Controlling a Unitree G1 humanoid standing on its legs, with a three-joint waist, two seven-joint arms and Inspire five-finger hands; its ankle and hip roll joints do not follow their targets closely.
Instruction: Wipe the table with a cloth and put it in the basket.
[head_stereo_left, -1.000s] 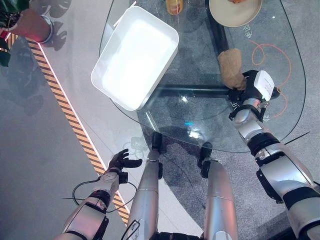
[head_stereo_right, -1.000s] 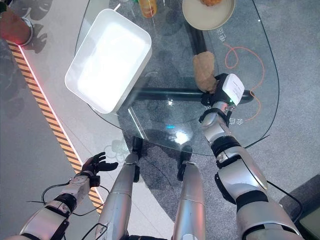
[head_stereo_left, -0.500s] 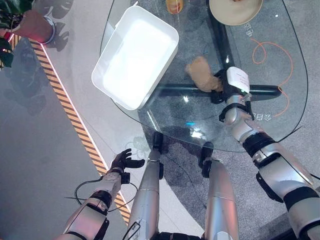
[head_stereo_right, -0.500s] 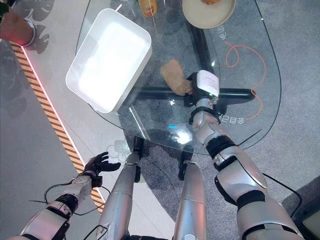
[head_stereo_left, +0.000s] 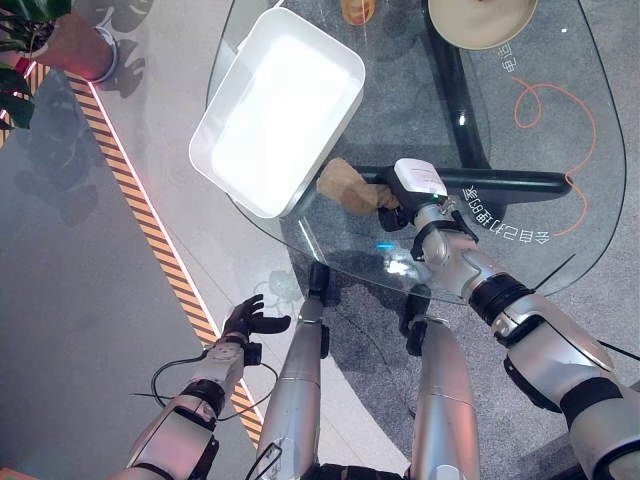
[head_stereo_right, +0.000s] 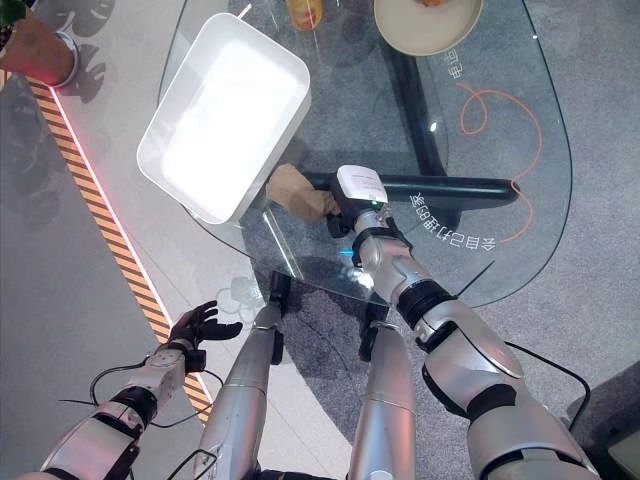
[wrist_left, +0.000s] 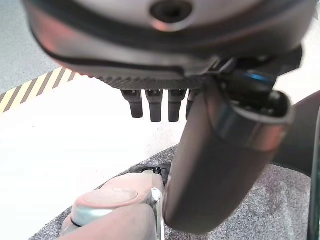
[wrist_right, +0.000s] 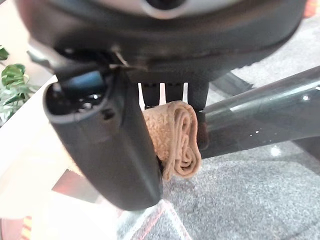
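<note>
**op:** Two containers on my glass table (head_stereo_left: 560, 215) right now. The white basket (head_stereo_left: 275, 110) is a plain rectangular tub sitting at the table's left edge, and from the head cams I can't see anything lying in it. The tan plate (head_stereo_left: 480, 22) at the far edge has some food on it, too cut off to tell what. There's also an orange-ish bottle (head_stereo_left: 356, 10) by the far edge, and an orange line printed on the glass to the right.

**reply:** where's the cloth, and what are the hands doing?

**op:** The brown cloth (head_stereo_left: 350, 185) is on the glass just beside the basket's near corner, not in it. My right hand (head_stereo_left: 400, 205) has it clamped. The right wrist cam is what really shows that: the cloth (wrist_right: 175, 135) is rolled up and pinched between thumb and fingers (wrist_right: 200, 95). My left hand (head_stereo_left: 250, 320) hangs low off the table over the floor by the striped tape (head_stereo_left: 150, 240), fingers loose and spread, holding nothing.
</note>
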